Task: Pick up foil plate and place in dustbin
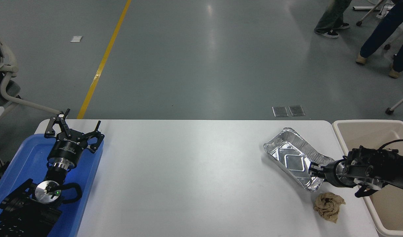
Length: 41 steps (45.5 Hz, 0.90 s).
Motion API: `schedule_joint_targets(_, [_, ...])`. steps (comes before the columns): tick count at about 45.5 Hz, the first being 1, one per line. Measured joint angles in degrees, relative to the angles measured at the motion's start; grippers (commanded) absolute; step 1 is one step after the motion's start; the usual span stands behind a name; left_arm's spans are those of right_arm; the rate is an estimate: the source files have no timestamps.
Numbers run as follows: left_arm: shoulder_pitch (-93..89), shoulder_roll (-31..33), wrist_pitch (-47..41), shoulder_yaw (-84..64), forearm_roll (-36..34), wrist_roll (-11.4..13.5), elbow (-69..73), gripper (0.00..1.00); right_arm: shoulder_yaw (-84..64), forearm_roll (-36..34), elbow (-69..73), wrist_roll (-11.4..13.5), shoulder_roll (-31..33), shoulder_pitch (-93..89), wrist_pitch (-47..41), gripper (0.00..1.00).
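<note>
My right hand (314, 170) meets the foil plate's (291, 157) near end (grip state unclear); its long axis runs away leftward.

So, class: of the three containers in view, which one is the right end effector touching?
The foil plate. The right end effector is at its near-right rim, while the beige dustbin sits off the table's right end and the blue tray lies far left.

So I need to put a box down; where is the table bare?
Bare from the blue tray across to the foil plate. Crowded at the right: the right pincer at the plate, paper wad, dustbin beyond the edge.
</note>
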<state>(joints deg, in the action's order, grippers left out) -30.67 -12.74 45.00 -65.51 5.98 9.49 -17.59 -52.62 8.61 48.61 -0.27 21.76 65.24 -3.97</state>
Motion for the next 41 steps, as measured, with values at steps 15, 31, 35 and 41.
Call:
schedule_joint_targets(15, [0.0, 0.0, 0.0, 0.1, 0.0, 0.0, 0.0, 0.99, -2.8, 0.3, 1.6, -0.1, 0.0, 4.1, 0.1, 0.0])
schedule_joint_targets(31, [0.0, 0.0, 0.0, 0.2, 0.0, -0.1, -0.1, 0.99, -13.7, -0.1, 16.2, -0.2, 4.6, 23.9, -0.4, 0.0])
schedule_joint_targets(35, [0.0, 0.0, 0.0, 0.2, 0.0, -0.1, -0.1, 0.99, -17.3, 0.0, 21.4, -0.3, 5.9, 31.7, -0.8, 0.0])
schedule_joint_targets(41, [0.0, -0.1, 0.0, 0.2, 0.0, -0.1, -0.1, 0.99, -22.3, 0.2, 28.5, -0.4, 7.0, 44.6, -3.7, 0.0])
